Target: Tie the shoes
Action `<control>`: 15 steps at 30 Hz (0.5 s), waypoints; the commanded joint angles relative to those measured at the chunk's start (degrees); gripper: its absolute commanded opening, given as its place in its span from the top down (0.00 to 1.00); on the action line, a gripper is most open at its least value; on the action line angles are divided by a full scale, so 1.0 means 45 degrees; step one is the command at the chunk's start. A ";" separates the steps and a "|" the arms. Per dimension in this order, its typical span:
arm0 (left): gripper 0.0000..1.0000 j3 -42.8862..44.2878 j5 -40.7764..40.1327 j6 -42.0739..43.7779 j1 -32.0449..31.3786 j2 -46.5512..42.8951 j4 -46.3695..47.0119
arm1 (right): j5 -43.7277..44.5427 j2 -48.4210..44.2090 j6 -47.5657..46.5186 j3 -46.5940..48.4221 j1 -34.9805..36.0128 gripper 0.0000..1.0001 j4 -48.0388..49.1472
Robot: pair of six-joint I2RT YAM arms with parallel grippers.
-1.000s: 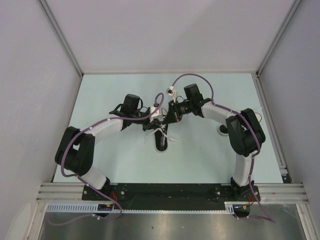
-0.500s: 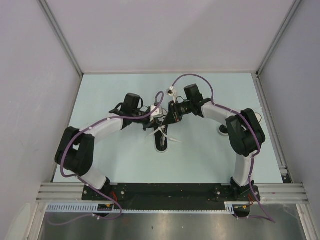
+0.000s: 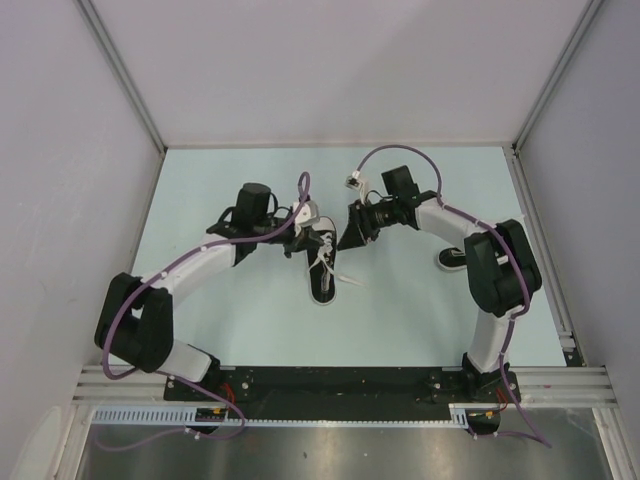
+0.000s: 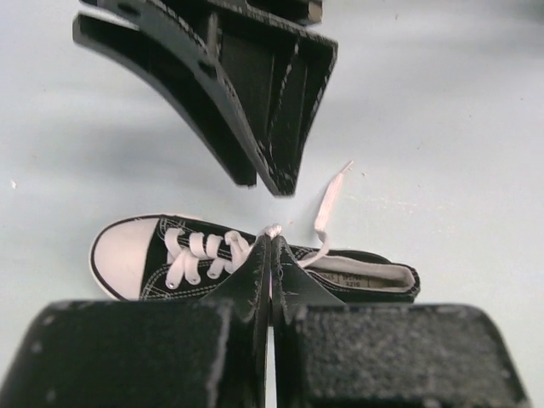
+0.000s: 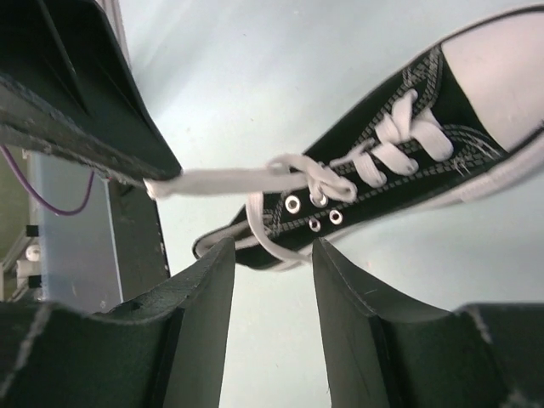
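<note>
**Left gripper (image 4: 270,248) pinching a white lace (image 4: 328,202) over a sneaker (image 4: 153,265)**
Its two black fingers are pressing flat together, and the lace is showing at their tips, with its loose end trailing up and to the right across the pale table (image 4: 442,127). The black sneaker is sitting just behind the fingers, its white toe cap pointing left and its heel opening pointing right. The right gripper (image 4: 266,180) is hanging in at the top, with its tips pointing down near the lace's loose end.
</note>
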 commanded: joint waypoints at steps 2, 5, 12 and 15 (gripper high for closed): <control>1.00 -0.0806 0.0365 -0.0837 0.0363 -0.0889 0.0602 | 0.0777 -0.0929 -0.1450 -0.0590 0.0070 0.55 -0.1472; 1.00 -0.1158 0.0072 -0.0955 0.0578 -0.1045 0.0329 | 0.1577 -0.1184 -0.1470 -0.1138 0.0460 0.55 -0.1003; 1.00 -0.1647 -0.0456 -0.2010 0.1086 -0.1027 0.0328 | 0.2731 -0.1321 -0.1216 -0.1823 0.1125 0.55 -0.0046; 1.00 -0.1784 -0.0476 -0.1992 0.1126 -0.1046 0.0153 | 0.3045 -0.1243 -0.1216 -0.1921 0.1242 0.55 0.0072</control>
